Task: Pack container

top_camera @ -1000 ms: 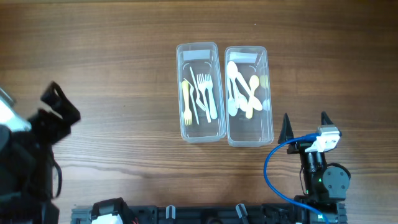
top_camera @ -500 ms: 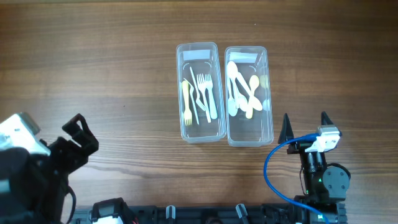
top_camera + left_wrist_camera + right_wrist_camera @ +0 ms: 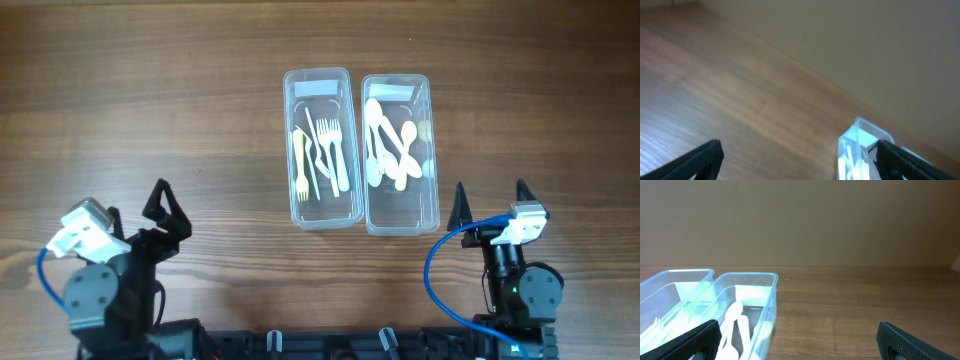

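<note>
Overhead view: two clear containers stand side by side, walls touching or nearly so, at upper centre of the frame on the wooden bench (image 3: 180,90). Both are uncovered, with their long sides running up and down the frame.

1. The fork container (image 3: 300,205) is the left of the pair. It holds several white forks (image 3: 331,150) and one yellow fork (image 3: 299,160), lying lengthwise.
2. The spoon container (image 3: 402,215) is the right of the pair. It holds a loose pile of white and pale yellow spoons (image 3: 385,150).

Left gripper (image 3: 137,200): located at lower left of the frame, well apart from both containers. Its jaws stand wide apart and hold nothing. A blue cable (image 3: 44,275) loops beside its wrist.

Right gripper (image 3: 490,190): located at lower right of the frame, just below and to the right of the spoon container, not touching it. Its jaws stand wide apart and hold nothing. A second blue cable (image 3: 432,262) curves along that arm.

Left wrist view: the picture is blurred. One container shows at lower right, next to the right-hand fingertip; which container it is cannot be told.

Right wrist view: both containers fill the lower left of the frame, the spoon container nearer the centre. Bare bench lies between the two black fingertips (image 3: 892,336).
</note>
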`<action>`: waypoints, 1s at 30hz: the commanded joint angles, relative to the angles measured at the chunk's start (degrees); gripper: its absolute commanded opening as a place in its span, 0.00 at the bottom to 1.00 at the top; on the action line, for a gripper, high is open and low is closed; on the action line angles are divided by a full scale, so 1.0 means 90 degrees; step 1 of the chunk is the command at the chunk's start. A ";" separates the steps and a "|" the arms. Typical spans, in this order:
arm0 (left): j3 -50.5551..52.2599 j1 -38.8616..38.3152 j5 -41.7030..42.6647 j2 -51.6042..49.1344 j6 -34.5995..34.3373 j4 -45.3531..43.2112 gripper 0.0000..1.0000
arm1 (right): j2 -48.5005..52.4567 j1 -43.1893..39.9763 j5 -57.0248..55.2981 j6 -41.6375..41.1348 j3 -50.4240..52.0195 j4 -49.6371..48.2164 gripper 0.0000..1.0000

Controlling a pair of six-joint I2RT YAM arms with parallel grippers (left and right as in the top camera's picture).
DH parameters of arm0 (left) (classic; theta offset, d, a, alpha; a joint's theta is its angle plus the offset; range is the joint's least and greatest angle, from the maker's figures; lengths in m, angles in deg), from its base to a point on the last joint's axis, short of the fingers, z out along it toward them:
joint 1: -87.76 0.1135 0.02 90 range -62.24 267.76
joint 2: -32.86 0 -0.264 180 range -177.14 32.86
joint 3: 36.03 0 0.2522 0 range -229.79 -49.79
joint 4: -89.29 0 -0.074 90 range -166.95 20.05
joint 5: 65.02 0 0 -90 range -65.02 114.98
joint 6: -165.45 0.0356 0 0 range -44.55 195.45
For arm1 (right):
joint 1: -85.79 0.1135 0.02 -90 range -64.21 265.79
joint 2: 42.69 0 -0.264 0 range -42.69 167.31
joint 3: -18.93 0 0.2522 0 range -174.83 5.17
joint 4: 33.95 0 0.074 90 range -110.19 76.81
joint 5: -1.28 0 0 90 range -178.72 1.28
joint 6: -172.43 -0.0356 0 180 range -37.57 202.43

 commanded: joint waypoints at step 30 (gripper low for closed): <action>0.3342 -0.0476 -0.0090 0.1761 -0.0058 -0.1802 1.00 | -0.0087 -0.0032 0.0119 0.0080 0.0005 -0.0022 1.00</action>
